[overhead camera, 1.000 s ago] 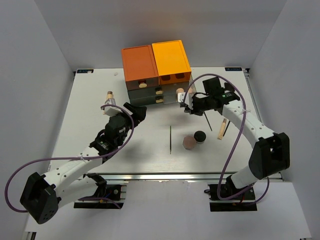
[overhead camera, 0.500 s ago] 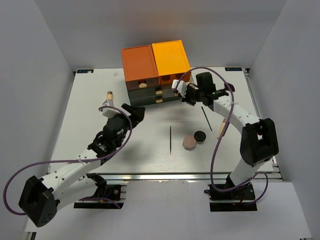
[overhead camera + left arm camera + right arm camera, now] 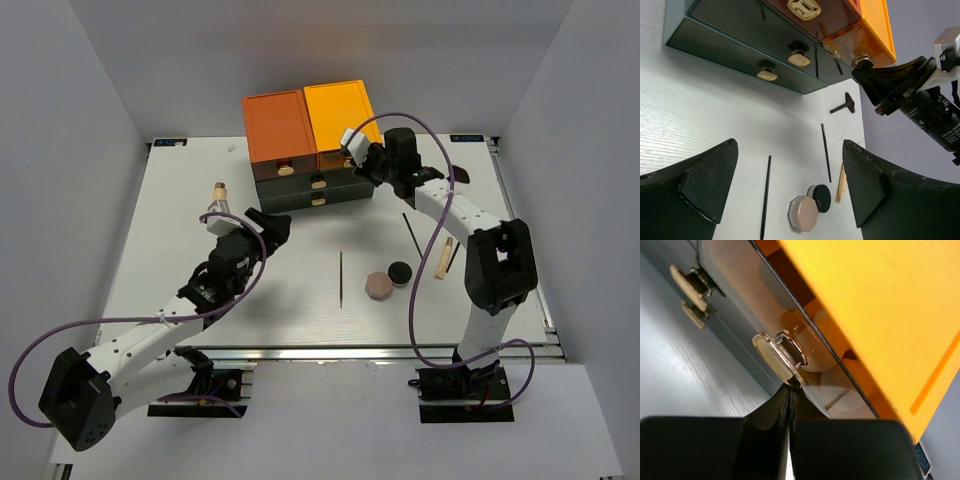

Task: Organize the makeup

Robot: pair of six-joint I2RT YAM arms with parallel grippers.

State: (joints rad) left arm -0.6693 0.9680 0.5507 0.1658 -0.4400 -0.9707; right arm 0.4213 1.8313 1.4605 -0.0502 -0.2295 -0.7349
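Right wrist view is showing a glossy bright orange lid over a frosted, see-through drawer front. Rounded peach sponges are showing softly behind the front, and a flat gold metal handle is sticking out of it. The right gripper is sitting fully closed and gripping nothing. Its smooth black fingers are pressing together along a hairline seam, and the tips are lying right against the handle's lower end.

On the matte white, fine-grained table, the eight-sided pink puff and the small round black jar are lying against each other. A thin black stick is lying just to their left, with a second stick and a beige tube to their right. All of them are lying well in front of the drawer box.

The left gripper is hovering over the table with its wedge-shaped matte black fingers spread wide, holding nothing and facing the dark lower drawers.

Since a second ago, the right gripper has been travelling from beside the box's right front corner up to the top drawer under the bright lid. The left arm and the loose items are staying where they were.
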